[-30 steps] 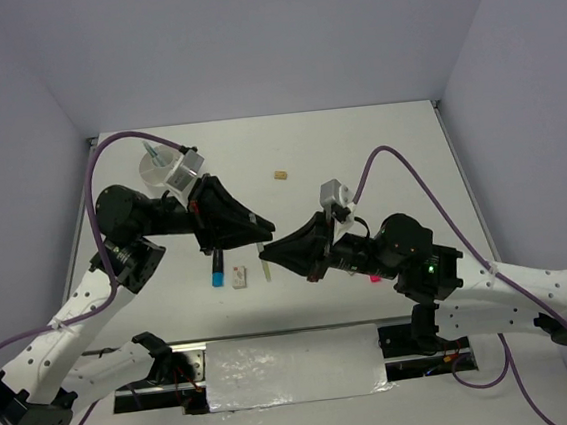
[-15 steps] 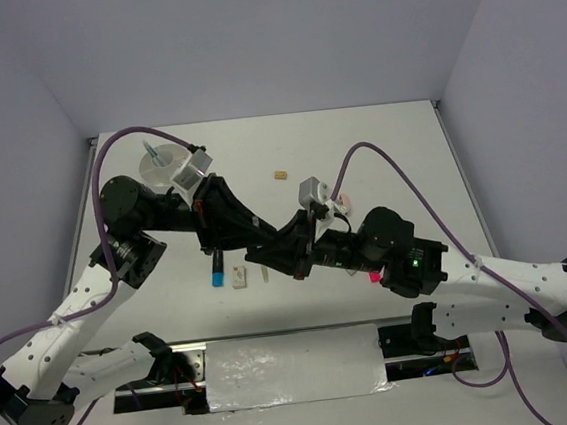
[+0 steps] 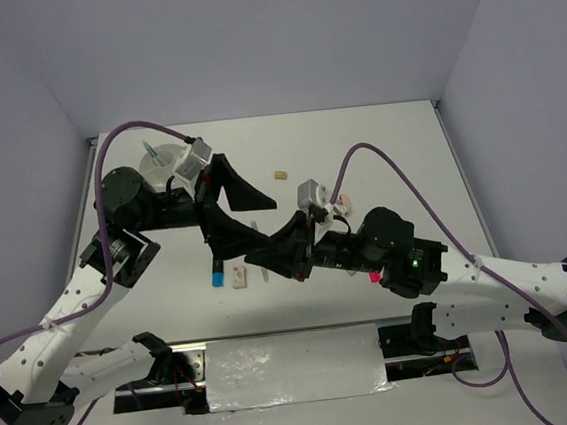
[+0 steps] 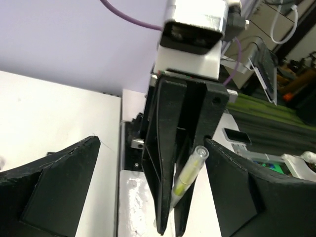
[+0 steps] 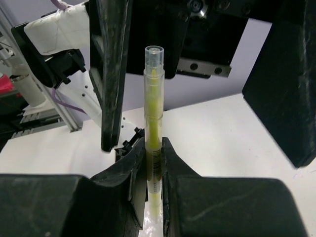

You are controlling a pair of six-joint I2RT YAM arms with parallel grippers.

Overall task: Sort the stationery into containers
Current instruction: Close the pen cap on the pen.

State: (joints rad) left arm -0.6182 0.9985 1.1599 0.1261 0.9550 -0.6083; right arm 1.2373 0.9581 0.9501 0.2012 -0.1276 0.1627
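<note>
The thin yellow-green stick (image 5: 153,89) stands upright between the fingers of my right gripper (image 5: 154,148), which is shut on its lower half. In the top view the right gripper (image 3: 264,257) meets my left gripper (image 3: 263,227) at the table's middle. The left gripper (image 4: 152,143) is open wide, its fingers (image 5: 111,74) standing apart on either side of the stick (image 4: 190,170). The white cup (image 3: 147,167) sits at the far left, partly behind the left wrist. A blue-and-black marker (image 3: 216,272) and a white eraser (image 3: 239,275) lie near the front.
A tan eraser (image 3: 280,176) lies alone toward the back middle. A pink highlighter (image 3: 374,277) shows just under the right arm. A small pale item (image 3: 343,203) lies beside the right wrist camera. Purple cables arch over both arms.
The left gripper has opened wide and let go of the stick. The right gripper moved in from the right and now has the stick between its fingers.
</note>
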